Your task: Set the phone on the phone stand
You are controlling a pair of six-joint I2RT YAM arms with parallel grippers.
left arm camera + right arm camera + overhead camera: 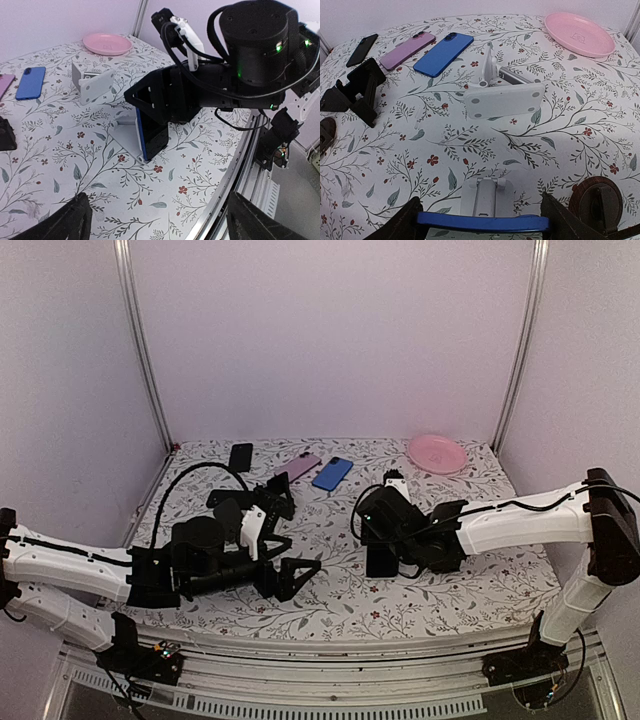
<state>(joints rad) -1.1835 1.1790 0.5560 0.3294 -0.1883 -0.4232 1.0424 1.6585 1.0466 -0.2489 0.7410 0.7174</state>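
Gripping phone (451,221) against stand (487,196) | right hand (482,222) low | left hand (157,222) spread

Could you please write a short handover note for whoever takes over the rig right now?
Left gripper: open, holds nothing.
Right gripper: closed on the blue-edged phone.
Things: the blue-edged phone leans upright on the white stand. I cannot tell whether its bottom edge sits fully on the lip.
Done: phone brought to the stand.
Left: confirm that it is seated, open the right gripper, back away without tipping it.
Also there: second white stand, black stand, and lying flat farther back, black phone, purple phone, blue phone; pink plate.
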